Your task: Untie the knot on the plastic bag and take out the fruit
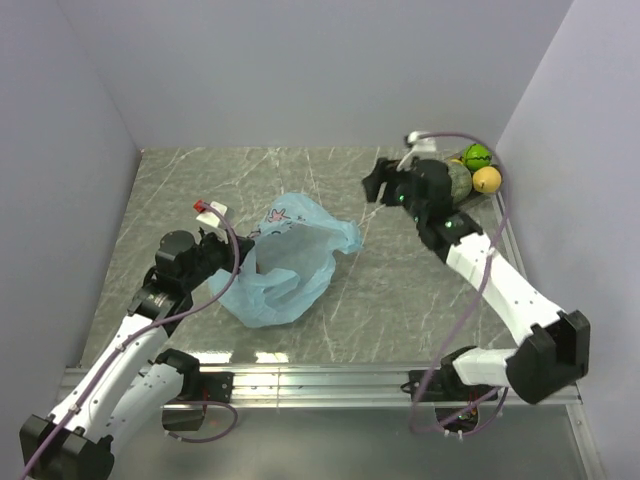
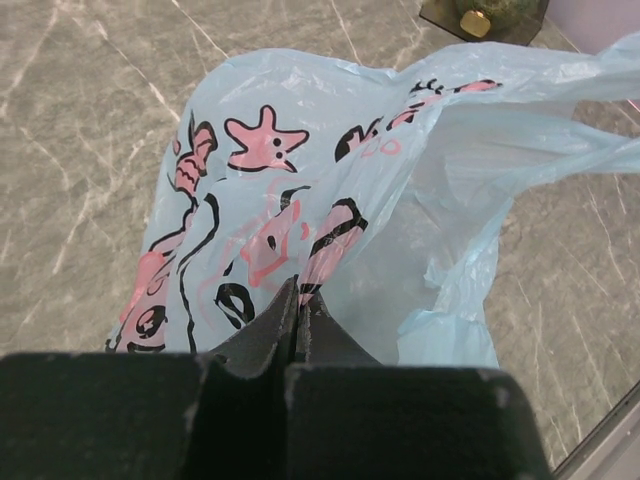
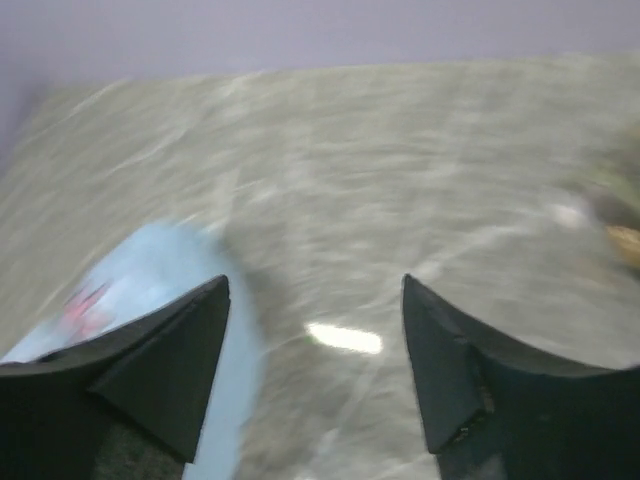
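Note:
The light-blue plastic bag (image 1: 285,260) with pink prints lies slumped on the table left of centre. My left gripper (image 1: 243,240) is shut on its near-left side; in the left wrist view the fingertips (image 2: 298,290) pinch the printed plastic (image 2: 330,170). No knot shows; the bag's mouth hangs loose on its right. My right gripper (image 1: 378,186) is open and empty, held above the table to the right of the bag, whose edge (image 3: 150,275) shows blurred at the lower left. Fruit sits at the back right: a bright green ball (image 1: 476,156), a yellow one (image 1: 487,179) and a grey-green melon (image 1: 459,180).
The fruit rests on a dark tray (image 1: 478,200) in the back right corner, also seen in the left wrist view (image 2: 440,18). Grey walls close the table at the left, back and right. A metal rail (image 1: 320,380) runs along the near edge.

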`<state>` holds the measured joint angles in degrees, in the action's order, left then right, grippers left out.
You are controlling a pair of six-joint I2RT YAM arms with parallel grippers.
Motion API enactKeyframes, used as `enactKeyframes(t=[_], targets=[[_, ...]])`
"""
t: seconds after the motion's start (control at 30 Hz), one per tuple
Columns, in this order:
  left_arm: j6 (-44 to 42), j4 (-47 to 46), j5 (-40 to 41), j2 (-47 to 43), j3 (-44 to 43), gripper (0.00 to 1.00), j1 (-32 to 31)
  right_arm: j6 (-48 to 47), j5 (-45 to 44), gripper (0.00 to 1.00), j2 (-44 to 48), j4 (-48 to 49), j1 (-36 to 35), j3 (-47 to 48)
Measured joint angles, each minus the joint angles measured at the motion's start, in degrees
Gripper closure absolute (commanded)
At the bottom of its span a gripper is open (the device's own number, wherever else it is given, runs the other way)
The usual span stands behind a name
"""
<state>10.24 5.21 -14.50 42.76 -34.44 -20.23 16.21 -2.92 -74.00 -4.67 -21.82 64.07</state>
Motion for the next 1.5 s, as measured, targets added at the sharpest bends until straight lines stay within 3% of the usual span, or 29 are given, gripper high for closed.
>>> enactKeyframes(t=[0.2,0.47,0.6,0.87,1.1,1.27,1.5], targets=[[1.27,0.17,3.32,-2.27,0.0,0.99,0.0,-7.26,8.35,0.51,7.76,3.26,-15.47,-5.25],[6.03,2.08,8.92,-3.52,0.0,0.99,0.0,-13.86,13.68,0.55,8.7,6.54,-31.32,-6.27],[7.52,4.39,10.12,-3.52,0.0,0.98,0.0,-16.11,15.15,0.59,4.68,7.32,-32.72,-4.68],[13.2,9.81,16.48,-6.93,0.0,0.99,0.0,-16.63,15.06,0.64,-12.9,8.48,-33.07,-2.38],[14.78,10.91,19.34,-10.51,0.04,1.0,0.0,-12.63,11.13,0.55,-21.51,8.09,-33.05,-3.65],[9.75,8.22,14.64,1.81,-4.35,0.99,0.02,-8.28,3.32,0.55,-19.58,8.81,-31.28,-5.64],[2.03,2.54,-0.07,28.15,-27.98,0.99,-1.25,-6.45,-5.38,0.53,-4.52,7.98,-27.63,-11.54]])
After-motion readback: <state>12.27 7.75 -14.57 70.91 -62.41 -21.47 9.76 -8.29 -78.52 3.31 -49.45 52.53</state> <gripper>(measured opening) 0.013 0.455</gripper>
